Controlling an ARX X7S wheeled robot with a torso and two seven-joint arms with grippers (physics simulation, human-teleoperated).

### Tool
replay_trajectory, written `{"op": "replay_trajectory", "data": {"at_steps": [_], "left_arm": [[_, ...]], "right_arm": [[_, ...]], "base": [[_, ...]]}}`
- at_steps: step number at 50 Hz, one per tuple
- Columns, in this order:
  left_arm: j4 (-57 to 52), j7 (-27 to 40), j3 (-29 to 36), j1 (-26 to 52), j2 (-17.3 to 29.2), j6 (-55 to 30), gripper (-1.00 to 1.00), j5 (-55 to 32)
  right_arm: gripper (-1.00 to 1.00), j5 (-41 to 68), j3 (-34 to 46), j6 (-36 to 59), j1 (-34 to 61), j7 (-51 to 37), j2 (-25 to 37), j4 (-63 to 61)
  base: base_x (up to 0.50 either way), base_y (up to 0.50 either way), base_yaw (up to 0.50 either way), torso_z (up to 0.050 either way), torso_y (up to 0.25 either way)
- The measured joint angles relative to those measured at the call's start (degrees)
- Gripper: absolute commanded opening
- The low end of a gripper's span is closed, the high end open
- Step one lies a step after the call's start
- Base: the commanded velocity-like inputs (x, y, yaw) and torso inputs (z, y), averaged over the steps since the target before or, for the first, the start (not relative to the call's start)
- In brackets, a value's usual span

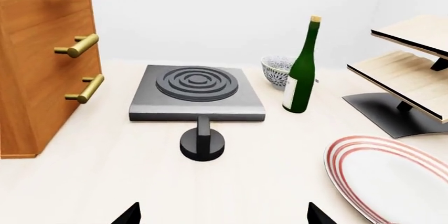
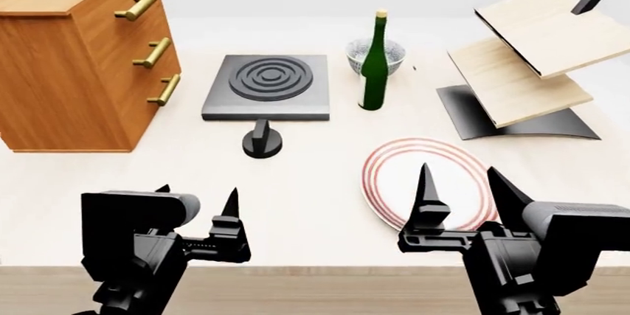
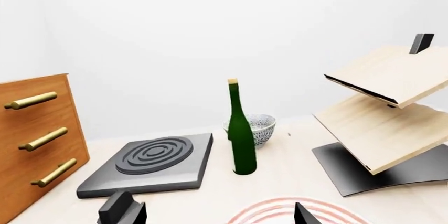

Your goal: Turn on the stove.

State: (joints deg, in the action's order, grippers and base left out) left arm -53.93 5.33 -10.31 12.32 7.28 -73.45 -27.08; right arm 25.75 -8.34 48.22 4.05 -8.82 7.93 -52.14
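Note:
The stove (image 2: 265,86) is a flat dark grey slab with a ringed round burner, lying at the table's middle back. Its small black finned knob (image 2: 262,142) stands on the table just in front of it. Stove (image 1: 197,90) and knob (image 1: 202,142) also show in the left wrist view, straight ahead of my left gripper (image 1: 224,216). My left gripper (image 2: 197,201) is open and empty near the table's front edge, well short of the knob. My right gripper (image 2: 459,182) is open and empty above the plate's near side. The stove (image 3: 150,166) shows in the right wrist view too.
A wooden drawer chest (image 2: 79,64) with brass handles stands left of the stove. A green bottle (image 2: 373,60) and a patterned bowl (image 2: 389,51) stand to its right. A red-rimmed white plate (image 2: 394,182) lies at front right. A tilted two-tier wooden shelf (image 2: 532,57) is at back right.

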Motion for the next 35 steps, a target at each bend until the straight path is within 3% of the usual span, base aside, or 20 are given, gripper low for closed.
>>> {"op": "replay_trajectory", "data": {"at_steps": [27, 35], "left_arm": [[-1.1, 0.9, 0.2, -1.2, 1.5, 1.0, 1.0, -2.3], [0.1, 1.2, 1.1, -1.7, 2.1, 2.5, 1.0, -2.0]], "right_arm": [[1.0, 3.7, -0.5, -0.2, -0.8, -0.9, 1.1, -1.7], [1.0, 3.3, 0.2, -1.1, -1.3, -1.4, 1.5, -1.2]], "base": [[0.5, -0.02, 0.0, 0.0, 0.001], [0.0, 0.0, 0.0, 0.0, 0.0]]}}
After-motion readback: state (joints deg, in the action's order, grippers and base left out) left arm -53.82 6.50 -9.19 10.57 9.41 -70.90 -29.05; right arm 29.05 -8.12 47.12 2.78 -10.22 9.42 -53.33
